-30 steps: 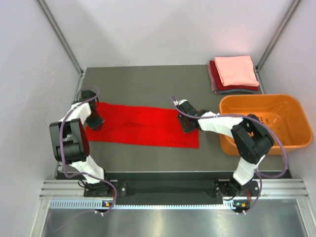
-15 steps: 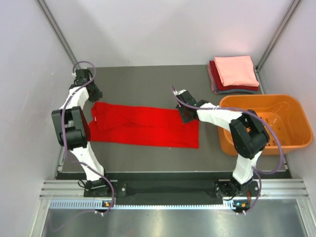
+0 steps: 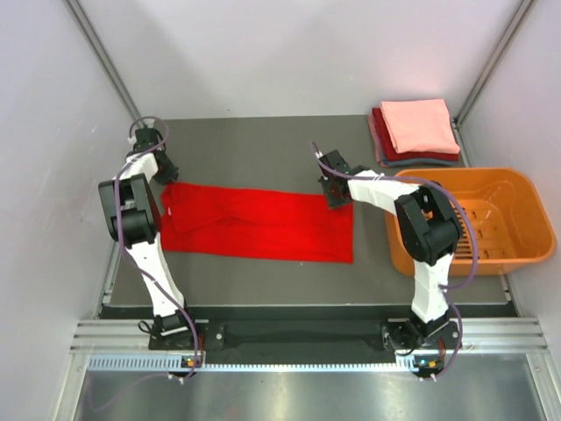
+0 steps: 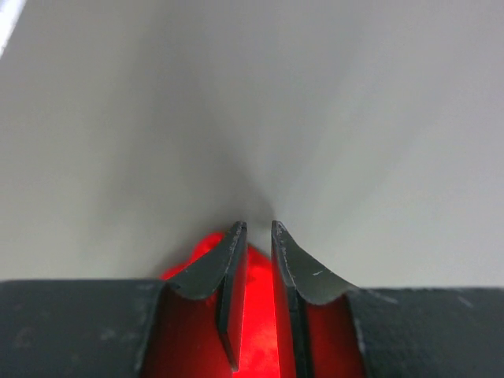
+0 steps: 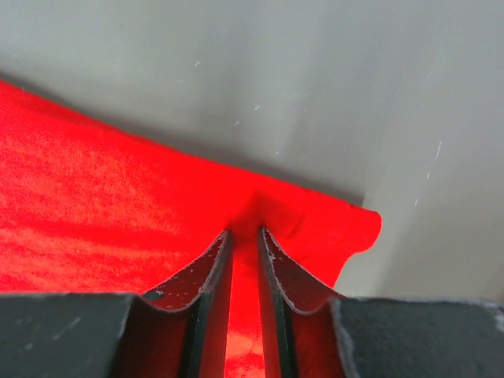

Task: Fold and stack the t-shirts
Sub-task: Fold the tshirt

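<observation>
- The red t-shirt lies on the table as a long flat band running left to right in front of the arms. It looks already narrowed lengthwise but not yet reduced to a square.
- Its far left corner sits at the left gripper and its far right corner at the right gripper, so the cloth spans the whole stretch between the two tools.
- In the right wrist view, the right gripper has its jaws drawn almost together on the shirt's far edge, close to the corner. The cloth puckers at the tips, but the jaws are still slightly open, not yet pinching it.
- In the left wrist view, the left gripper shows only a narrow slit between its jaws, with red cloth in and under it. I judge it not to be clamped on the shirt yet either, and less of the fabric shows there.
- Three folded shirts sit stacked in the far right corner, well apart from the band: salmon-pink on top, dark red beneath, grey-blue at the bottom.
- The orange basket stands just right of the shirt and shows no clothing in it.
- By my judgement, this shirt needs its crosswise folds and then a place on the stack.
</observation>
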Controlling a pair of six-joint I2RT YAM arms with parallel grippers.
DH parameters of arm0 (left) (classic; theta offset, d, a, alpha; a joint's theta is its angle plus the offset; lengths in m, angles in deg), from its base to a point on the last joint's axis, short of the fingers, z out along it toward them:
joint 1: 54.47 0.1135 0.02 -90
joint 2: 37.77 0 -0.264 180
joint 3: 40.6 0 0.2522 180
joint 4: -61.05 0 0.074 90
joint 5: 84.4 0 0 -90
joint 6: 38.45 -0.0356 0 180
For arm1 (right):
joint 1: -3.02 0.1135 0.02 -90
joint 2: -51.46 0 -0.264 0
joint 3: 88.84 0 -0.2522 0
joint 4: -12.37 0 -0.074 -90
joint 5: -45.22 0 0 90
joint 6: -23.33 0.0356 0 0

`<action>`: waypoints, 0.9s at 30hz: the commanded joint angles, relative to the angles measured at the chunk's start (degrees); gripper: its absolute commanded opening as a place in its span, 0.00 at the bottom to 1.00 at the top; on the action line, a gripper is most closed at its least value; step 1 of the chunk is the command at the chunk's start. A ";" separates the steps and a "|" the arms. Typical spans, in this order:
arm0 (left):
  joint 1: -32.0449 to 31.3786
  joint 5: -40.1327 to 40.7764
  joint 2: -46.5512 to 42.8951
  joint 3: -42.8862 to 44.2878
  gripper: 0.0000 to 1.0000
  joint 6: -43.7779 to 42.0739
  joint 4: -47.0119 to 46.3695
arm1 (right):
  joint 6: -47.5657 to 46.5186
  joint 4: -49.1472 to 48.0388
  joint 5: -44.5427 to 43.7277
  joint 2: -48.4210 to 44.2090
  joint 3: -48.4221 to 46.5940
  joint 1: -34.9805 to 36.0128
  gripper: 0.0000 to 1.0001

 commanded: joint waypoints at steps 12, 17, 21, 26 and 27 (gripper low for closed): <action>1.19 0.87 0.59 6.05 0.29 -4.54 2.42 | 0.16 3.86 -2.08 -0.08 -2.37 -3.26 0.22; 1.19 6.75 -4.24 4.82 0.34 -5.77 5.58 | -2.22 5.53 -0.76 -2.29 -4.22 -4.39 0.27; 1.18 8.16 -6.88 1.66 0.39 -7.70 5.67 | -3.36 7.81 0.11 -1.76 -5.80 -5.89 0.30; 1.19 7.82 -7.77 0.24 0.41 -9.02 5.32 | -3.10 8.78 1.61 -1.50 -6.33 -7.30 0.31; 1.10 6.60 -7.59 0.33 0.41 -9.11 5.41 | -3.01 8.87 1.70 -1.15 -6.51 -7.47 0.31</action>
